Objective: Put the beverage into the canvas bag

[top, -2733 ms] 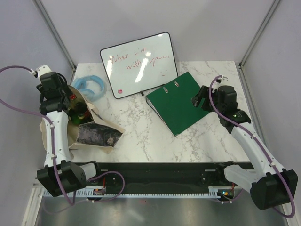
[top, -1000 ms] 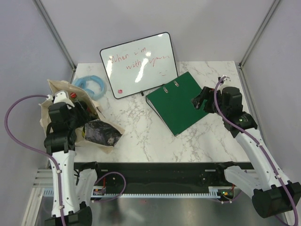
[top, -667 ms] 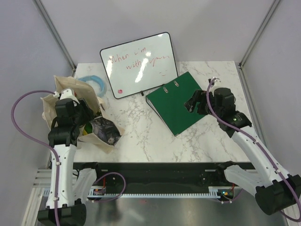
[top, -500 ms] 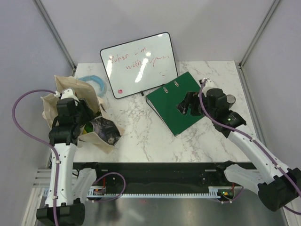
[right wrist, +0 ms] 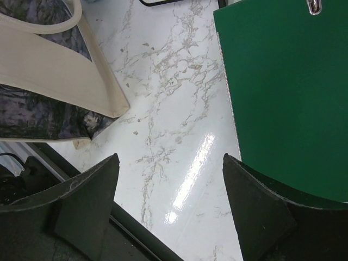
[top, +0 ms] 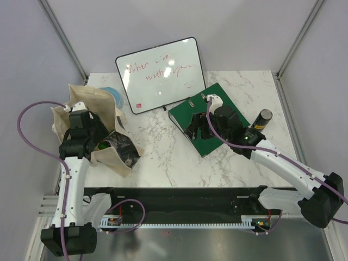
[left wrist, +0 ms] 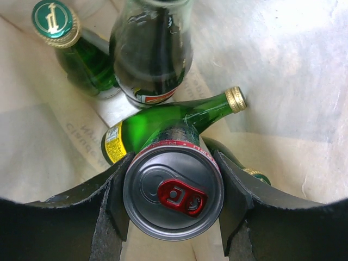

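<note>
The beige canvas bag (top: 81, 109) with a dark mottled print (top: 122, 149) stands open at the table's left. My left gripper (top: 99, 142) is inside its mouth, shut on a silver can with a red tab (left wrist: 173, 189). The can hangs above several green glass bottles (left wrist: 163, 117) that lie and lean on the bag's cloth floor (left wrist: 272, 70). My right gripper (top: 194, 130) is open and empty above the green binder's near-left edge. In the right wrist view its gap (right wrist: 171, 212) is over bare marble, with the bag (right wrist: 54, 70) at the upper left.
A green ring binder (top: 212, 111) lies at centre right and also shows in the right wrist view (right wrist: 288, 92). A whiteboard (top: 160, 73) leans at the back. A dark can (top: 260, 120) stands right of the binder. A blue ring (top: 114, 92) peeks out behind the bag.
The left arm has pulled back toward me and the bag now stands taller around its gripper. The right arm swung left over the binder, uncovering the dark can.
</note>
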### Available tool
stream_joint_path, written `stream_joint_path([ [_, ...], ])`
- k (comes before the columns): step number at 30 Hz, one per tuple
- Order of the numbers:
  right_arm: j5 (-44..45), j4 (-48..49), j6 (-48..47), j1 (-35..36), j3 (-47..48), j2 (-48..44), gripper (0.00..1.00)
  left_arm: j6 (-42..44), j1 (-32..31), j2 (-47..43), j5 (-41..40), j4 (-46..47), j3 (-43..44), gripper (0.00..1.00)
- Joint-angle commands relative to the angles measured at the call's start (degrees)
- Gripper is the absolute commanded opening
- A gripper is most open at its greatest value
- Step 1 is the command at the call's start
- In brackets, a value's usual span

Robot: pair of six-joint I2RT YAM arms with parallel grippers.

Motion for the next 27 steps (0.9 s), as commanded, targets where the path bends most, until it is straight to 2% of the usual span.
stream_joint_path([
  [1,-0.5,7.7,-1.6,2.1,1.5,0.6,0.85,-2.5,-0.5,-1.2,-2.8,-1.2,-0.6,0.29],
  [4,-2.5,13.9,-4.6,5.6,2.3,3.2,0.85,-2.5,-0.5,-0.8,-3.2,-1.2,-0.8,0.29],
  [6,-2.6,14.7,-7.2,8.1,5.8,7.4,0.84,-2.5,-0.5,-0.7,-3.2,-1.3,-1.0,0.3],
  [8,-1.6,13.8,-8.6,11.5,9.9,11.3,0.84,-2.5,-0.5,-0.8,-4.0,-1.6,-1.2,0.34],
  [9,-0.8,13.5,-8.7,13.4,11.0,12.3,0.84,-2.6,-0.5,-0.9,-4.3,-1.6,-1.3,0.43],
  [12,0.4,15.3,-8.7,15.9,13.1,14.9,0.84,-2.6,-0.5,-0.9,-4.5,-1.8,-1.5,0.44],
  [17,0.4,21.9,-10.3,18.6,14.8,21.0,0.83,-3.4,-0.5,-0.8,-2.9,-1.6,-2.4,0.5],
  [21,1.8,28.6,-17.9,22.2,15.9,25.8,0.84,-3.8,-0.5,-1.2,-2.9,-1.6,-2.1,0.53],
  [27,-0.7,30.2,-23.9,23.0,23.8,35.4,0.82,-3.6,-0.5,-2.7,-3.0,-1.7,-1.2,0.55],
])
